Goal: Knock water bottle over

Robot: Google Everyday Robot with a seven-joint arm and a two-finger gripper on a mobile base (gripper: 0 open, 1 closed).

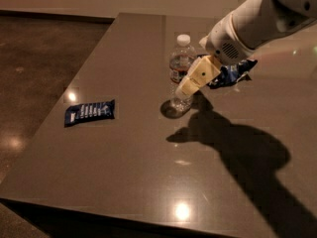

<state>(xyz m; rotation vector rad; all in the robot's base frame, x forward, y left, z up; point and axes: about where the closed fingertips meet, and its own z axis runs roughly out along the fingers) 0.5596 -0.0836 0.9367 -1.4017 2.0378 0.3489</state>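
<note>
The water bottle (180,68) is small, clear and ribbed, with a white cap and a narrow white-and-red label band. It stands upright near the middle of the dark table (133,148). My gripper (190,85), cream-coloured on a white arm, is right at the bottle's right side, overlapping its lower half and seeming to touch it. The arm reaches in from the upper right.
A blue snack bag (90,112) lies flat on the left part of the table. Another blue snack bag (229,73) lies behind the gripper, partly hidden by the arm. The table's left and front edges drop to a dark polished floor (34,68).
</note>
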